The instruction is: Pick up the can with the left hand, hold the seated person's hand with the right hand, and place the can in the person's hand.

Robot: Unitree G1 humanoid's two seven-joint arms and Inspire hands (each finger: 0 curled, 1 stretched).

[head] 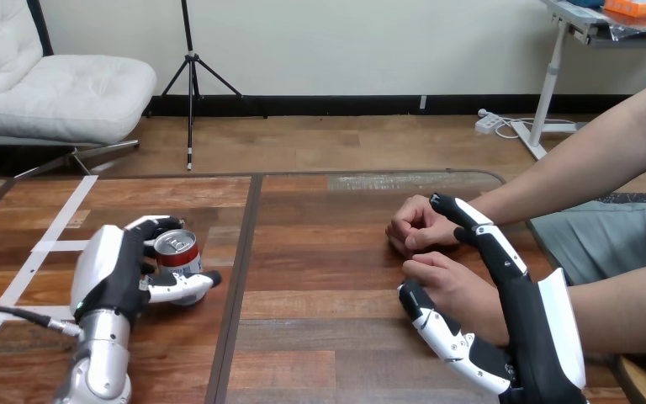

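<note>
**Can upright in left hand, lower left of frame**

Your can sits lower left, standing on end. Its long axis runs vertical and the lid faces up. It is a cylinder with a red wall and a bright silver metal top, pull-tab just visible.

Your left hand wraps it: the fingers curl round the far side and the thumb crosses the near side low down. The base shows below the thumb, but you cannot tell whether the can is touching the wood.

Your right hand is at lower right. Its fingers are long and near straight, pressed together. They lie along the far side of the person's nearer hand, with the thumb on its near side. The fingertips reach the person's farther hand, a loose fist right of centre.

The table is made of brown wooden planks, worn and grainy, with a dark seam down the middle. White tape strips cross its left part.
</note>
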